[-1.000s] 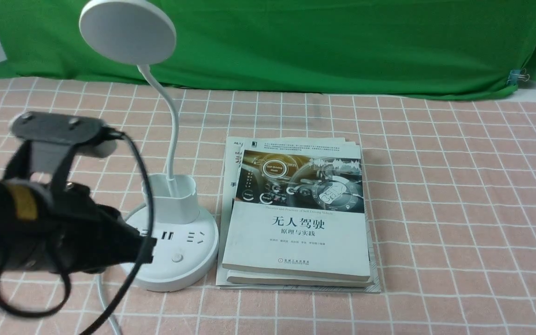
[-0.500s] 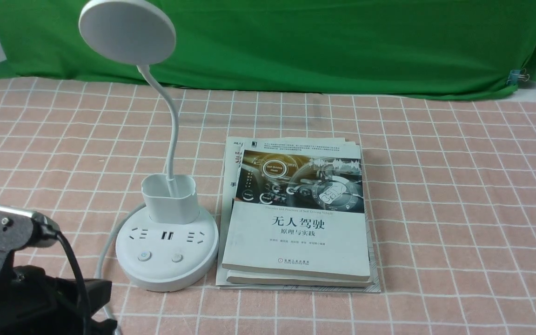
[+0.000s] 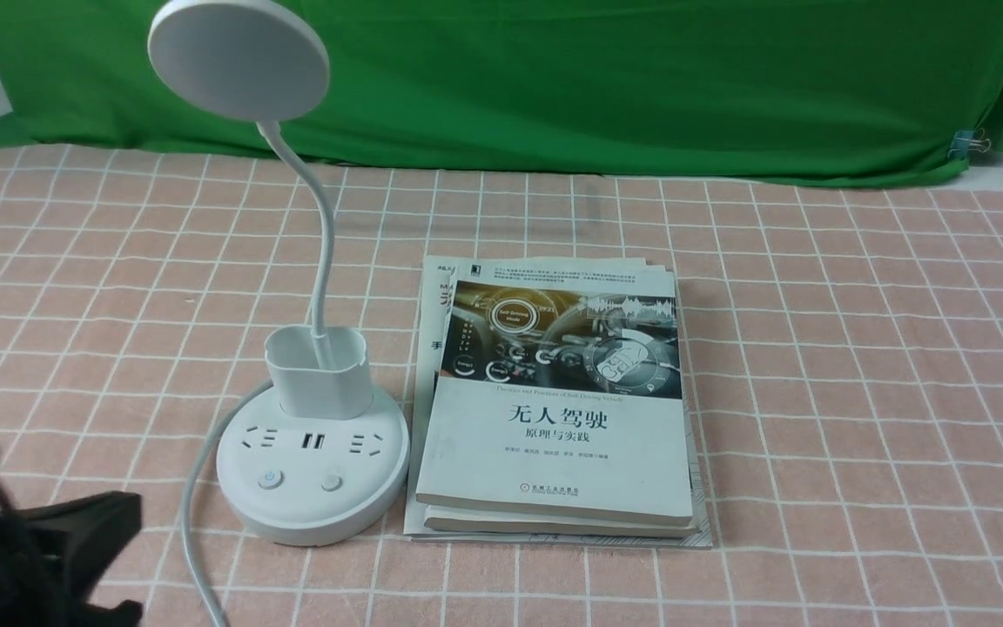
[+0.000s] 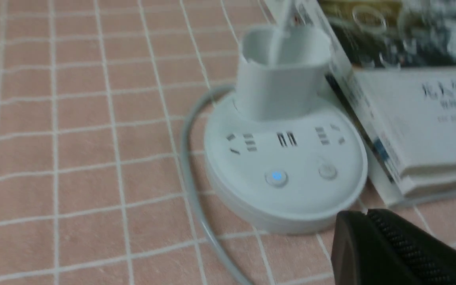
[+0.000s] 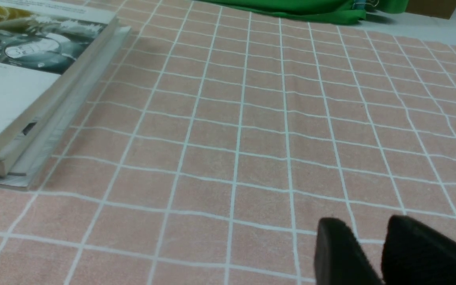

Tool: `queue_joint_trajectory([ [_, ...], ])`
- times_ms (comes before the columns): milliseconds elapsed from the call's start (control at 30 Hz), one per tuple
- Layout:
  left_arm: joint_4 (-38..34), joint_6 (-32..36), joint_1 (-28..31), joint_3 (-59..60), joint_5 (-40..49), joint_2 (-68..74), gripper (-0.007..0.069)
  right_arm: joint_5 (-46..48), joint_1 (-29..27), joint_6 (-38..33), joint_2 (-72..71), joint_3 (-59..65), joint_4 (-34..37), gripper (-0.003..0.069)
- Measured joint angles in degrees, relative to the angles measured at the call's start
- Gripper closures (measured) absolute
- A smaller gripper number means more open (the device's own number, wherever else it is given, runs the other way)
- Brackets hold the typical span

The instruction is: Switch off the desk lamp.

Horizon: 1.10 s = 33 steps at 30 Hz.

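Note:
The white desk lamp stands left of centre in the front view, with its disc head (image 3: pixel 238 57), bendy neck (image 3: pixel 320 244), small cup (image 3: pixel 319 374) and round base (image 3: pixel 314 509). The base has two buttons: the left one (image 3: pixel 270 478) shows a small blue light, the right one (image 3: pixel 332 482) is plain. The left wrist view shows the base (image 4: pixel 251 190) and the blue-lit button (image 4: pixel 276 177). My left gripper (image 3: pixel 114 514) is shut and empty, low at the front left, apart from the base; it also shows in the left wrist view (image 4: pixel 366 213). My right gripper (image 5: pixel 366 225) hangs over bare cloth, its jaws a little apart and empty.
A stack of books (image 3: pixel 554 409) lies right beside the lamp base. The lamp's white cord (image 3: pixel 192 522) runs from the base toward the front edge. A green cloth (image 3: pixel 597 87) hangs at the back, with a binder clip (image 3: pixel 972 139). A pink checked tablecloth (image 3: pixel 858 392) covers the table.
My left arm has pulled back from over the lamp base, down and to the front left corner. The base and both buttons now show in full. The lamp has not moved.

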Motion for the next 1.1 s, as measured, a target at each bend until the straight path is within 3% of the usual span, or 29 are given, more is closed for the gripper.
queue_joint_trajectory([
  [100, -2.4, 3.1, 4.4, 3.6, -1.2, -8.0, 0.0619, 0.0, 0.0, 0.0, 0.0, 0.0, 0.0, 0.0419],
  [233, -9.2, 9.9, 14.5, 11.2, -0.8, -22.6, 0.0619, 0.0, 0.0, 0.0, 0.0, 0.0, 0.0, 0.0419],
  [333, -10.6, 10.6, 17.3, 14.3, 1.3, -27.7, 0.0619, 0.0, 0.0, 0.0, 0.0, 0.0, 0.0, 0.0419],
  [1100, -11.3, 9.1, 17.8, 15.1, 3.3, -28.7, 0.0619, 0.1, 0.0, 0.0, 0.0, 0.0, 0.0, 0.0419],
])
